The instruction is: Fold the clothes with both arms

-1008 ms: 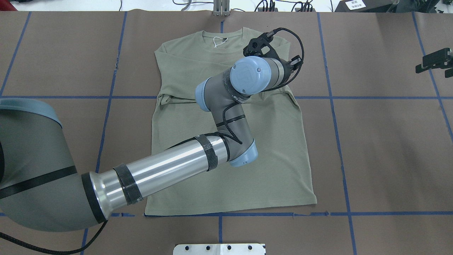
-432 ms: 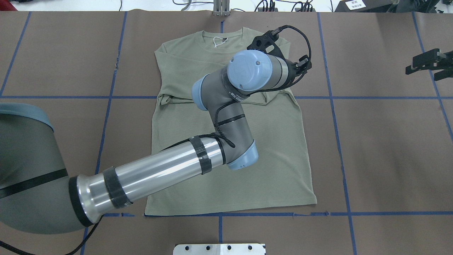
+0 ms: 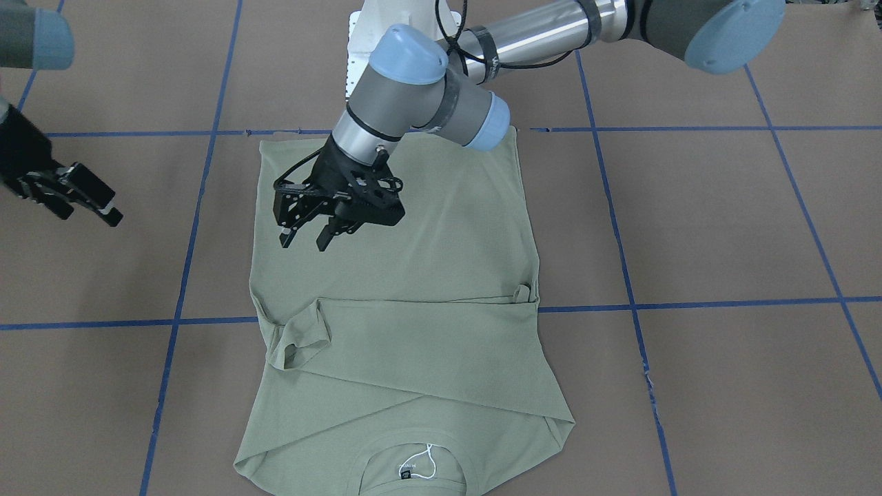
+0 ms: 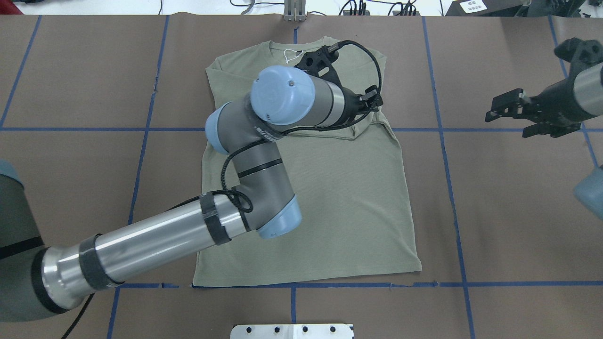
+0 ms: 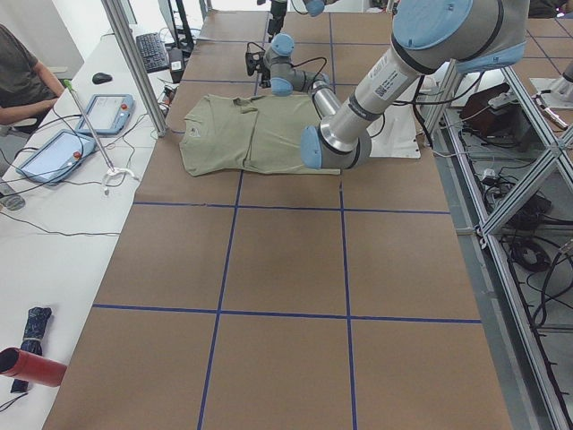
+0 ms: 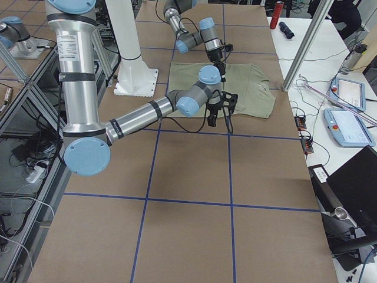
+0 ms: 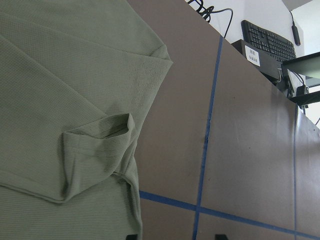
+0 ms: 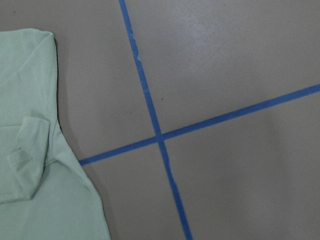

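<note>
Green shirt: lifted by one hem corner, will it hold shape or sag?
Probably sags: the shirt lies limp and flat, its sleeves folded across the chest. Likely light: thin knit. Pushed, it would probably bunch rather than slide on the table cover.

In the overhead view, the left arm (image 4: 254, 174) covers most of the crossed sleeves and part of the shirt (image 4: 339, 197) body. The wrist hides the fingers of the left gripper (image 3: 303, 241). The right arm (image 4: 579, 92) is cut off by that view's right edge and by the front-facing view's left edge. The front-facing view's lower edge cuts the shirt collar. The print on the neck label (image 3: 405, 473) is too small to read. The left wrist view shows only the fingertips (image 7: 131, 236) at its lower edge.
</note>
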`<state>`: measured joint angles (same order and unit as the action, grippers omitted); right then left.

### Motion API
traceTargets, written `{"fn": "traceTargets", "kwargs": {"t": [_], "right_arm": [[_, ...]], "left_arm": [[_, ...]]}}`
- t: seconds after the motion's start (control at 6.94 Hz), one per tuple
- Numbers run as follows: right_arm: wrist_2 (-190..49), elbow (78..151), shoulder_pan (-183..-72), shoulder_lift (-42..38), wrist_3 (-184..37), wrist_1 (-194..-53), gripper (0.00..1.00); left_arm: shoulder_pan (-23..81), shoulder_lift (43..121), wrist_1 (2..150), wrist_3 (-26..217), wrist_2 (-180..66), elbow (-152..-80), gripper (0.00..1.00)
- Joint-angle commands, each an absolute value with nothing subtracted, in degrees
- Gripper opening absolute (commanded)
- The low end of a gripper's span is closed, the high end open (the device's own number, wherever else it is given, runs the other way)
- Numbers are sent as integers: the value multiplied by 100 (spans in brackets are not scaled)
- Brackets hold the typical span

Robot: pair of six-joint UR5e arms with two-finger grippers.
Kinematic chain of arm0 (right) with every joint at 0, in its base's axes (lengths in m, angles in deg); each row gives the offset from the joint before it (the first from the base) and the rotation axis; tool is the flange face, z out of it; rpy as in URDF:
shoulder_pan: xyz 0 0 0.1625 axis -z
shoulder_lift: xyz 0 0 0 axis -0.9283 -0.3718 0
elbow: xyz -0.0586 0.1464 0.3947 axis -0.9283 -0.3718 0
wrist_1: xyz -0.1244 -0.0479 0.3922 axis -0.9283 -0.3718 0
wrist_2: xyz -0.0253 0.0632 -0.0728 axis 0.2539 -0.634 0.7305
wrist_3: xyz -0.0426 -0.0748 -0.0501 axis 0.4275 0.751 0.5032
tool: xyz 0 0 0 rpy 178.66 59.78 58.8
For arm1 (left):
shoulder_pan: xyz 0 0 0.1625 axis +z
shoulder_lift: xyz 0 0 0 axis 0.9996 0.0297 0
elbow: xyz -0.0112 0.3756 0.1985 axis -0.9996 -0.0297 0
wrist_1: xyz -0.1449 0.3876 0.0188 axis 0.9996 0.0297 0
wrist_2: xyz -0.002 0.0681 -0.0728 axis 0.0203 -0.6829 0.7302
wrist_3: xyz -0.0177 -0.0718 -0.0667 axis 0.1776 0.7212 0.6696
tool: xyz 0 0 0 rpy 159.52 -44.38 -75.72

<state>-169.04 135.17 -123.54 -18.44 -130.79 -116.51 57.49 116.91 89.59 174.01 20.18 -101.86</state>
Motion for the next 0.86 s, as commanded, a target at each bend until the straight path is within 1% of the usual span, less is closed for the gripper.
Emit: {"fn": "traceTargets", "kwargs": {"t": [0.0, 0.14, 0.43, 0.58, 0.72], "right_arm": [[-14819, 14120, -10465, -1896, -15105, -11671, 100], [-14261, 14209, -9795, -1948, -15845, -11680, 99], [-12734, 14613, -8179, -2395, -17129, -11707, 99], [-12231, 14614, -7640, -2484, -17701, -11715, 99], [-12182, 14606, -7409, -2589, -17890, -11724, 98]], "left_arm": [[5692, 10351, 8596, 16964, 2184, -11943, 61], [5675, 9885, 8604, 16911, 2280, -12350, 61], [5674, 9259, 8569, 16867, 2325, -13072, 61], [5674, 9195, 8551, 16945, 2325, -13205, 60], [5666, 9160, 8490, 16937, 2325, -13259, 61]]}}
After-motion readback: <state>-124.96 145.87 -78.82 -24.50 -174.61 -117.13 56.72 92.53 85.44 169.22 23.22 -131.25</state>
